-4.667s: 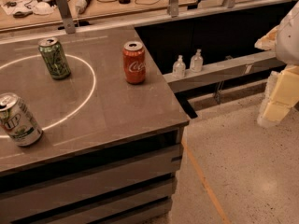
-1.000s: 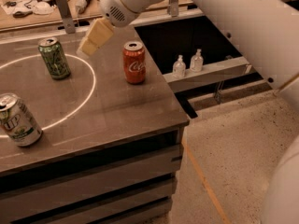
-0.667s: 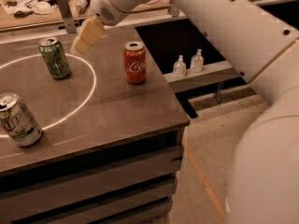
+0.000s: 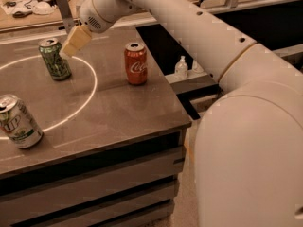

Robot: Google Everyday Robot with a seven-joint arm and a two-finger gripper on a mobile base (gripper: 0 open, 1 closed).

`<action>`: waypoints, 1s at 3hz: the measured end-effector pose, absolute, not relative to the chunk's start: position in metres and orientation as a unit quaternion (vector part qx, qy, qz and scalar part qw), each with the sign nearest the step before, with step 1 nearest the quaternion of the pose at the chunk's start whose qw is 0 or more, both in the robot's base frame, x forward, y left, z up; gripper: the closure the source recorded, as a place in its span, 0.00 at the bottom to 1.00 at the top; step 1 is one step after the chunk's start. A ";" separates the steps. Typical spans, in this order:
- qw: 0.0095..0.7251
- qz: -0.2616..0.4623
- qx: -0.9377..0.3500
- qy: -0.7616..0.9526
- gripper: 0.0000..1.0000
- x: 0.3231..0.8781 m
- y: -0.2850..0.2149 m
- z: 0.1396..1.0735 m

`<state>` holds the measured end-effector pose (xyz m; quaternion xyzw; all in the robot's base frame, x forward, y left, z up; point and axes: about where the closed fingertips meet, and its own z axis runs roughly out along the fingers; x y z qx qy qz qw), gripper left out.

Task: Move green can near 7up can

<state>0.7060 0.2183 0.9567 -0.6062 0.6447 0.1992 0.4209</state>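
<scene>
Arm (image 4: pixel 227 56): largest item in view. Smooth off-white shell in rounded tubular segments with small dark holes along the upper link. It ran from the bulky lower-right section up and across to the upper left.

Table (image 4: pixel 118 108): flat grey-brown top, matte with a slight sheen and a square front-right corner. Dark slatted front below. A thin white ring (image 4: pixel 90 91) was marked on the top, cut off by the left edge of the view.

Room: wooden bench (image 4: pixel 19 18) behind the table, carrying cables and small clutter, with an upright metal post (image 4: pixel 64 8) at the table's rear edge. Dark recess to the right with a grey ledge (image 4: pixel 189 83). Speckled pale floor (image 4: pixel 188 174) showed in a narrow strip beside the table.

Cans, all upright, cylindrical, metal:
- 7up can (image 4: pixel 16 124): silver-white, green "UP" lettering, green band at base. Front-left of table, on the ring's near arc.
- green can (image 4: pixel 54 60): dark green, pale scratchy lettering, silver top. Rear-left of table, just inside the ring's far arc, well apart from the 7up can.
- Coca-Cola can (image 4: pixel 136 64): red, silver top. Outside the ring, to the right of the green can.

Gripper (image 4: pixel 67 51): pale beige, blocky, angled down-left from the wrist. Tip sat at the green can's upper right shoulder. Contact w/ can: could not tell. Claw state: could not tell, as it read as one solid block.

Smallest: two clear plastic pump bottles (image 4: pixel 181 67) on the ledge, side by side.
</scene>
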 end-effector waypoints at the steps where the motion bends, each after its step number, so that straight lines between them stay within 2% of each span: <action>1: 0.435 0.235 -0.600 0.629 0.00 0.716 0.247 0.949; 2: 0.442 0.289 -0.582 0.618 0.00 0.720 0.267 0.937; 3: 0.438 0.325 -0.574 0.611 0.16 0.716 0.283 0.927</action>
